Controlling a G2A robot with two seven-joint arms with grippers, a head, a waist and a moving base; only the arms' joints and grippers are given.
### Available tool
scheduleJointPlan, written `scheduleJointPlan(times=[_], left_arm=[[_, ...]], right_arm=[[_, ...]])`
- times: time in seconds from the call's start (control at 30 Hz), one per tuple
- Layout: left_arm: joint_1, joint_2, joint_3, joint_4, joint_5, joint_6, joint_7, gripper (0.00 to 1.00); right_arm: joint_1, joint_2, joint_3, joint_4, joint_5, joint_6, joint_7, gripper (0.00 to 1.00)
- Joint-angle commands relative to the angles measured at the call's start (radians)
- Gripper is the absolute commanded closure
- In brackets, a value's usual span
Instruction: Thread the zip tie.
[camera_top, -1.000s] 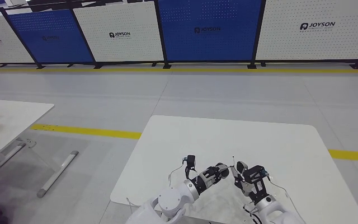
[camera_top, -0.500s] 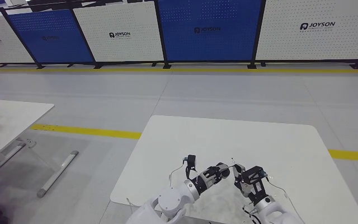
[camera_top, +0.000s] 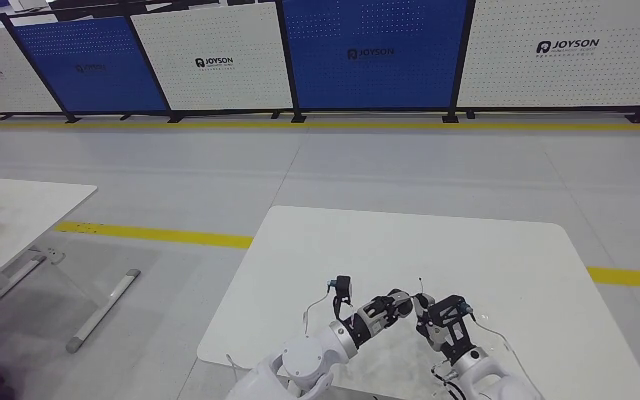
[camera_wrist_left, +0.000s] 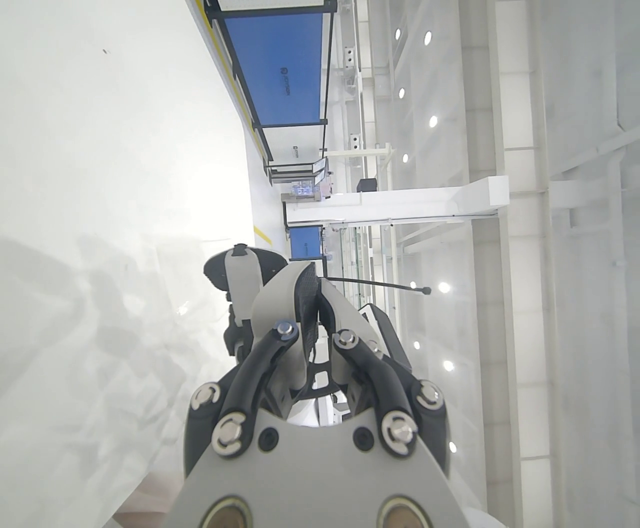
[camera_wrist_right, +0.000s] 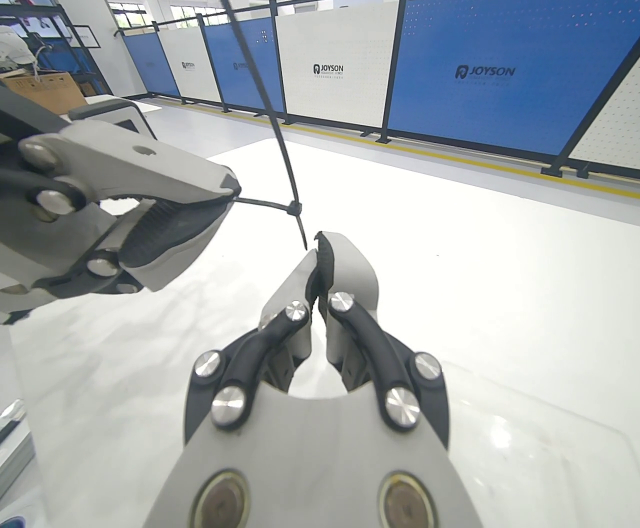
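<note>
Both grippers are closed: the left gripper (camera_wrist_right: 231, 197) pinches the zip tie (camera_wrist_right: 296, 207) above the table (camera_wrist_right: 450, 225), the right gripper (camera_wrist_right: 317, 247) holds nothing, just by its tail. A bump could push that tail back out

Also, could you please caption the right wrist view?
Left gripper holds the zip tie; its tip pokes past the head, beside the right gripper.

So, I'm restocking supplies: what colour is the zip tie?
The zip tie is black, clearest in the right wrist view.
</note>
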Motion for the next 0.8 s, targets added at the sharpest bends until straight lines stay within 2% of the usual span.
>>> scheduleJointPlan(times=[0.0,0.17,0.23,0.4,0.5,0.6,0.77], left_arm=[[0.001,0.000,-0.001,-0.001,0.000,-0.002,0.000,1.00],[0.001,0.000,-0.003,0.003,0.002,0.003,0.011,1.00],[-0.001,-0.001,-0.002,0.007,0.003,0.006,0.012,1.00],[-0.003,-0.001,0.000,0.013,0.006,0.007,0.016,1.00],[-0.002,-0.002,0.003,0.016,0.010,0.007,0.017,1.00],[-0.003,-0.003,0.008,0.020,0.014,0.008,0.019,1.00],[-0.007,-0.004,0.013,0.027,0.021,0.012,0.026,1.00]], right_arm=[[0.001,0.000,-0.001,0.001,0.000,0.001,0.001,1.00],[-0.010,0.001,0.012,-0.002,0.022,0.002,-0.027,0.98],[-0.019,0.003,0.022,-0.008,0.022,-0.003,-0.035,0.86],[-0.032,0.006,0.032,-0.017,0.021,-0.006,-0.041,0.74],[-0.034,0.007,0.033,-0.019,0.021,-0.004,-0.044,0.72],[-0.034,0.007,0.034,-0.020,0.021,-0.003,-0.047,0.76],[-0.041,0.008,0.036,-0.027,0.016,-0.003,-0.053,0.75]])
